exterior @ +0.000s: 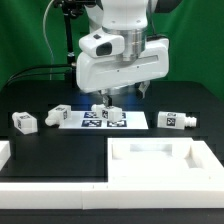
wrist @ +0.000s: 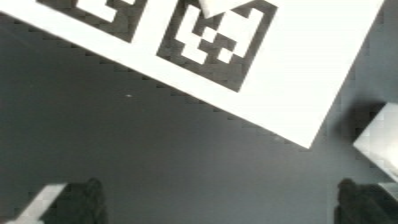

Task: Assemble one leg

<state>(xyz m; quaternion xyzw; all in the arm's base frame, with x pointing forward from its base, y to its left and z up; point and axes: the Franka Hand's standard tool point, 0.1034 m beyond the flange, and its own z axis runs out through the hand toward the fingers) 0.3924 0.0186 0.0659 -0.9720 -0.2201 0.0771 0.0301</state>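
Four legs, small white blocks with tags, lie on the black table in the exterior view: two (exterior: 24, 122) (exterior: 52, 116) at the exterior view's left, one on the marker board and one (exterior: 172, 120) at its right. My gripper (exterior: 103, 101) hangs low over the marker board (exterior: 100, 119), fingers pointing down. In the wrist view the gripper (wrist: 217, 206) is open and empty, with both dark fingertips (wrist: 71, 204) wide apart over bare black table beside the marker board (wrist: 267, 85). The edge of a white block (wrist: 379, 140) shows beyond the board's end; I cannot tell which leg it is.
A large white panel with a raised rim (exterior: 160, 160) lies at the front right. A white rail (exterior: 50, 190) runs along the front edge and another white piece (exterior: 5, 150) sits at the exterior view's left. A green curtain hangs behind.
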